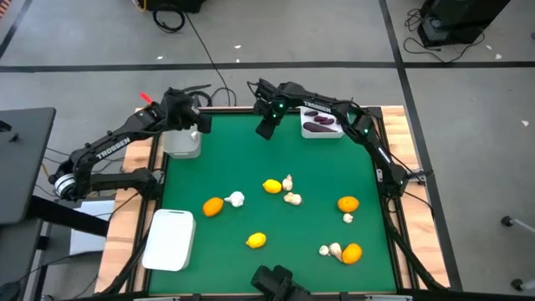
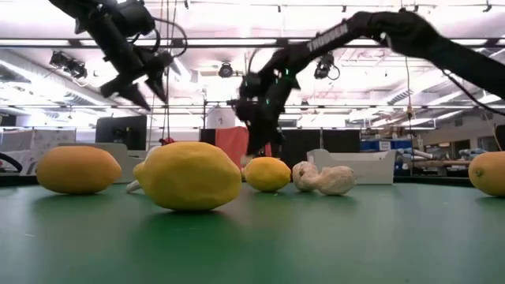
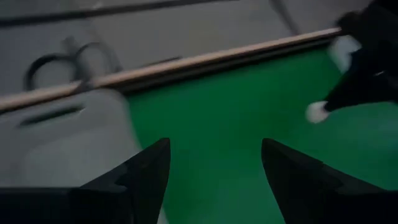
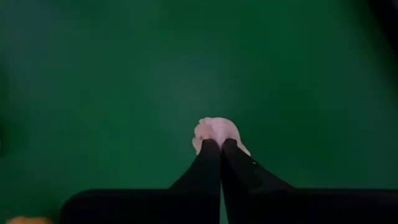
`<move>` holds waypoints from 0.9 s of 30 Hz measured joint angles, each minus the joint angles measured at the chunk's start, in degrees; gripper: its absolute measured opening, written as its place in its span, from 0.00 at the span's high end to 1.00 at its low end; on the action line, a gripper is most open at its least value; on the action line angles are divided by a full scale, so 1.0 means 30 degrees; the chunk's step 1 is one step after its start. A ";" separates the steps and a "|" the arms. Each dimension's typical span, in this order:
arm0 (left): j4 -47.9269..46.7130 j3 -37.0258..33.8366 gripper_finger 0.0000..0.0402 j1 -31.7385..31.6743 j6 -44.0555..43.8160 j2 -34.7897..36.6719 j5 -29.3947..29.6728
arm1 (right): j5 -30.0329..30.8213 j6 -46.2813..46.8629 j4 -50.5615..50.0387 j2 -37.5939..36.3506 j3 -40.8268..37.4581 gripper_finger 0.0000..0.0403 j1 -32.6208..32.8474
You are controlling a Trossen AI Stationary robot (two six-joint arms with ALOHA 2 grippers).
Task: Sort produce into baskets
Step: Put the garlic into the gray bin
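The right gripper (image 4: 220, 144) pinches a garlic bulb (image 4: 214, 129) above the desk (image 1: 276, 150), carrying it for sorting; the left gripper (image 3: 214, 165) moves part open beside the grey basket (image 1: 182, 142)

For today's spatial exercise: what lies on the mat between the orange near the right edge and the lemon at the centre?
In the high view, the garlic cluster lies roughly between the orange and the lemon; otherwise bare green mat.
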State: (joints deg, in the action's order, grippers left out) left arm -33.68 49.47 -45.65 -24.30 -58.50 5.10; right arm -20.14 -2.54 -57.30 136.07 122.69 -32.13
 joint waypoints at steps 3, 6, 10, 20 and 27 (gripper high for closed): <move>0.1520 0.0001 0.36 0.0000 0.1793 0.0000 -0.2246 | -0.0021 0.0087 0.0204 -0.0990 0.0029 0.99 0.0579; 0.2715 -0.0006 0.37 0.0176 0.3235 0.0000 -0.4695 | 0.0165 0.0531 0.0466 -0.1976 0.0029 0.99 0.1063; 0.3524 -0.0002 0.40 0.0892 0.4324 0.0000 -0.5927 | 0.0184 0.1429 0.1386 -0.3427 0.0029 0.99 0.1628; 0.4720 -0.0003 0.43 0.3041 0.5908 0.0000 -0.6016 | 0.0180 0.4500 0.3538 -0.5606 0.0029 0.99 0.2532; 0.5529 -0.0006 0.43 0.4020 0.6598 0.0000 -0.5978 | -0.0379 0.6180 0.3920 -0.5747 0.0029 0.99 0.3254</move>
State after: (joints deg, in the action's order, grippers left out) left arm -17.09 49.45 -33.59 -4.51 -58.50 -12.84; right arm -21.28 16.00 -45.54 118.83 122.78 -22.37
